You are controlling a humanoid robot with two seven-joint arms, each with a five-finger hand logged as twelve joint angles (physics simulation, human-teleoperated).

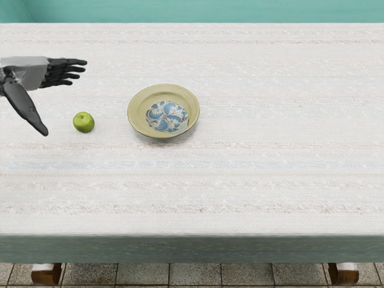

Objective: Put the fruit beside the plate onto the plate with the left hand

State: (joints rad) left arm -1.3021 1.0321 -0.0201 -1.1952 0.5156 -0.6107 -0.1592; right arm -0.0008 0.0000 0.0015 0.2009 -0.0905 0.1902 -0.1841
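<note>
Well left of the plate (pixel 137 108), left hand (pixel 33 73) spread open, holding nothing. Nearer the plate, also on its left and apart from it, green apple (pixel 84 122), ungrasped. Approach step, seemingly; next: descend over apple, close around it.

A wide bench (pixel 270 180) fills nearly the whole view, running from the left edge to the right. Its top is whitish and finely textured, crossed by faint pale stripes that run left to right. Along the near side, a dull grey-green front edge (pixel 192 249) hangs down. Beyond the far side stands a teal wall (pixel 192 11). Below the near edge is a floor (pixel 192 275) of grey tiles, with a brown wooden foot at the left (pixel 47 273) and another at the right (pixel 342 273).
</note>
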